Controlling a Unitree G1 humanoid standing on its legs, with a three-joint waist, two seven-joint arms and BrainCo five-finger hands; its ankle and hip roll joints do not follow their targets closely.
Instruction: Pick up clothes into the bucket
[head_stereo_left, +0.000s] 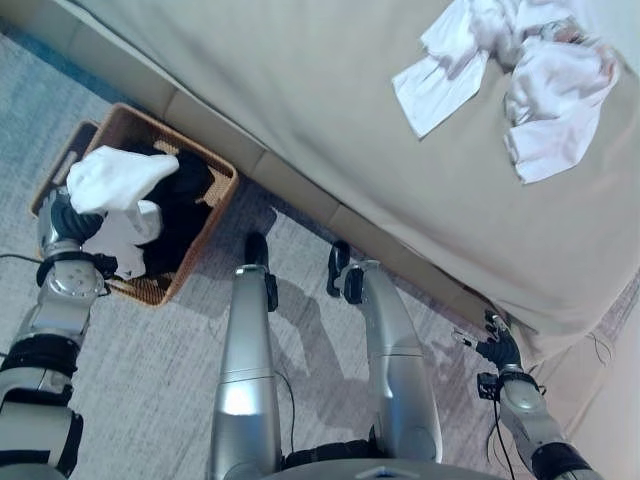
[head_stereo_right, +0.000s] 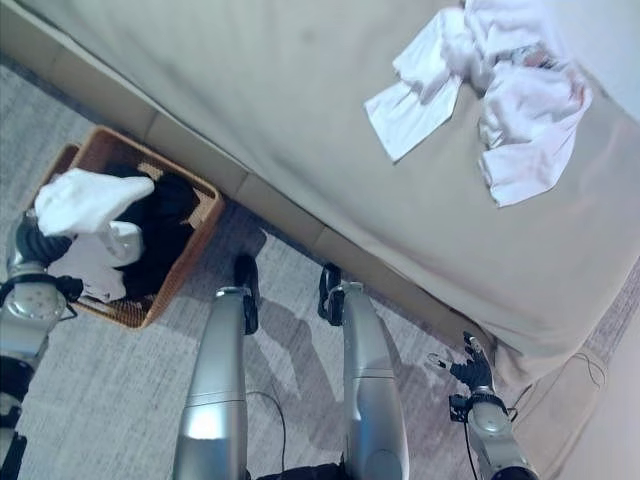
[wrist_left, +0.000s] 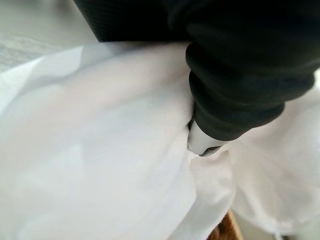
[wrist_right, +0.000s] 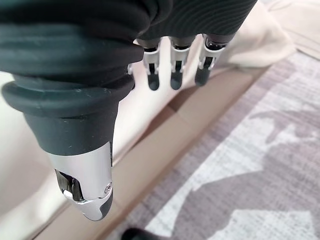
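Note:
A brown woven basket (head_stereo_left: 218, 200) stands on the carpet by the bed, with dark clothes (head_stereo_left: 192, 195) inside. My left hand (head_stereo_left: 62, 222) is at the basket's near corner, shut on a white garment (head_stereo_left: 115, 178) bunched above the rim. In the left wrist view the white garment (wrist_left: 100, 150) wraps the hand, and the thumb (wrist_left: 205, 145) presses into it. More white cloth (head_stereo_left: 125, 238) hangs inside the basket's near edge. A pile of white clothes (head_stereo_left: 530, 90) lies on the bed. My right hand (head_stereo_left: 500, 350) hangs open by the bed's edge, its fingers (wrist_right: 172, 80) straight.
The beige bed (head_stereo_left: 300, 90) fills the far side, and its sheet drapes down near my right hand. Grey patterned carpet (head_stereo_left: 150, 380) covers the floor between the basket and the bed base.

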